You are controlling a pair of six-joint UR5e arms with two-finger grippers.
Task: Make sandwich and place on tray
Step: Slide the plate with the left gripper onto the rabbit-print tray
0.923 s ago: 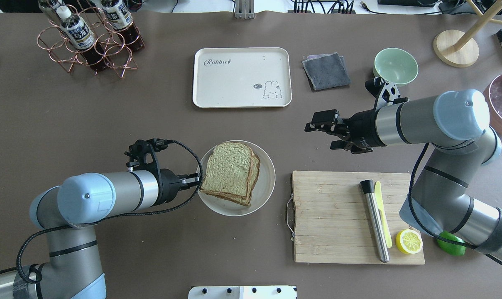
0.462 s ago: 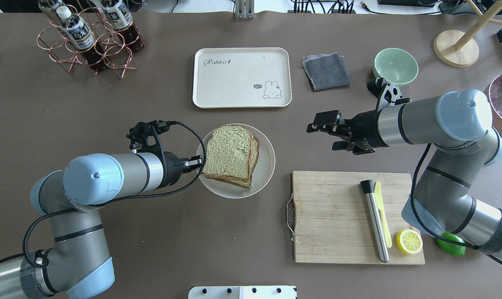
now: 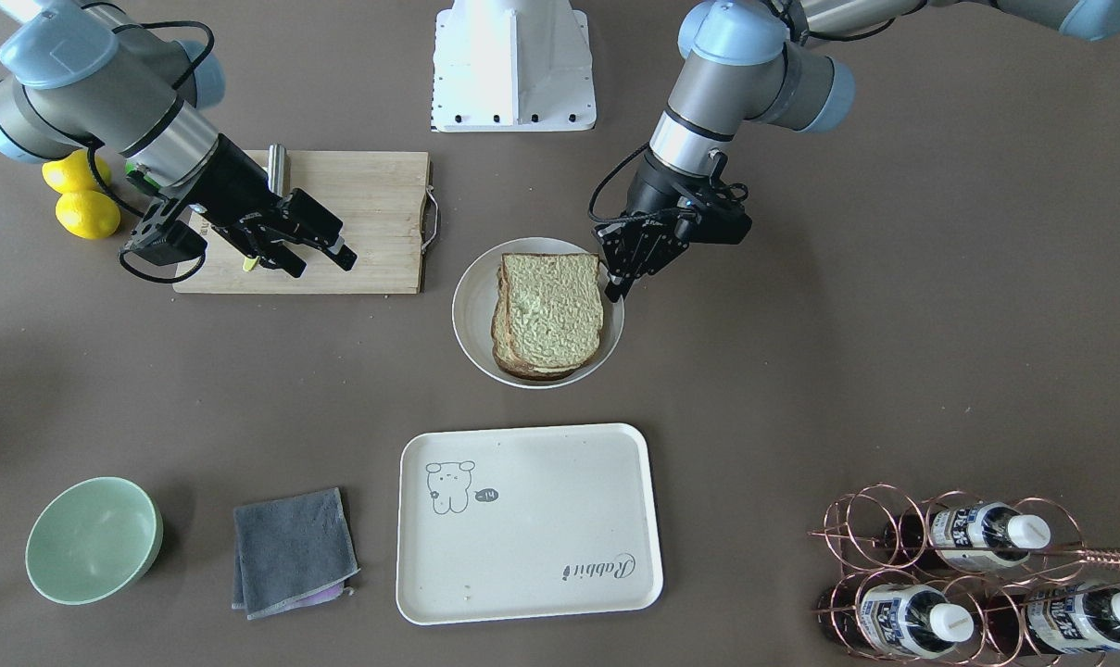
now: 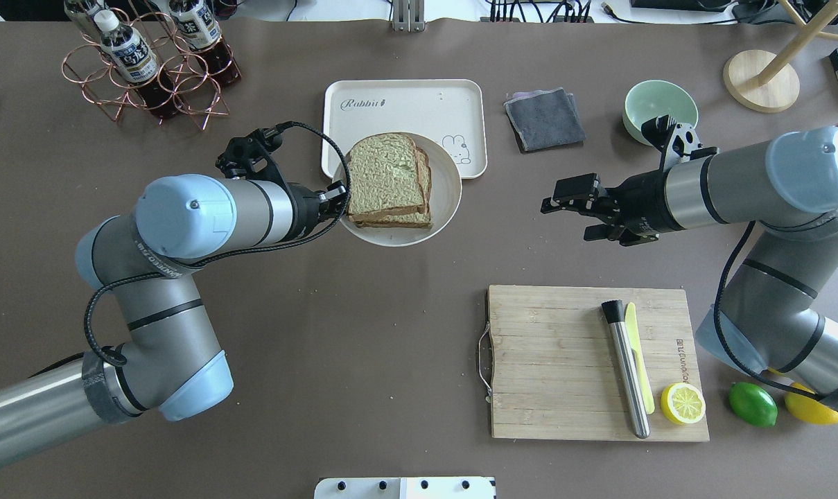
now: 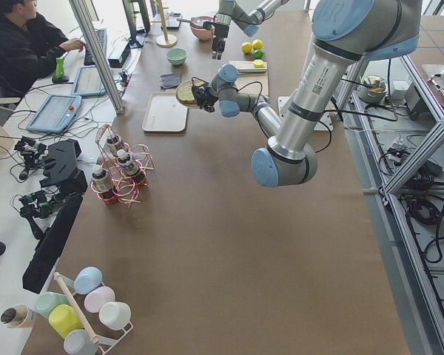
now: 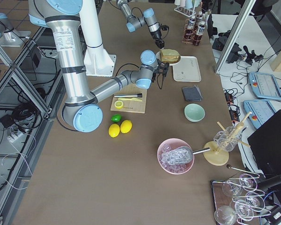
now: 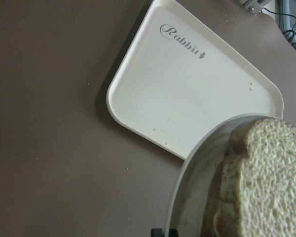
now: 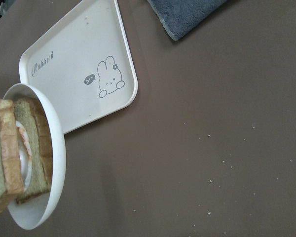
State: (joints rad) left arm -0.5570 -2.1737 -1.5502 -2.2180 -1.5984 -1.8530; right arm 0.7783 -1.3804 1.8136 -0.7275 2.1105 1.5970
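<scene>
The left gripper [image 4: 334,201] is clamped on the near-left rim of a round cream plate [image 4: 448,197], fingers pinching its edge, and holds it raised off the table; on the plate lies the sandwich [image 4: 384,173], two brown-crusted slices of greenish-tan bread stacked slightly askew, with a white filling [image 8: 22,148] showing between them in the right wrist view; from overhead the plate overlaps the robot-side edge of the tray [image 4: 405,111], covering part of the small animal drawing, while the "Rabbit" script stays in sight; whether the plate hangs fully over the tray cannot be told. The right gripper [image 4: 577,213] hovers well to the right of the plate, above bare table, its fingers spread apart and holding nothing. Nearer the robot sits a wooden cutting board [image 4: 550,360] carrying a steel rod with a black end [image 4: 626,367], a yellow knife [image 4: 637,353] just beside it, and a lemon half [image 4: 683,403]; a lime [image 4: 753,404] lies just off the board. A folded grey cloth [image 4: 545,118] rests between the tray and a pale green bowl [image 4: 660,109].
</scene>
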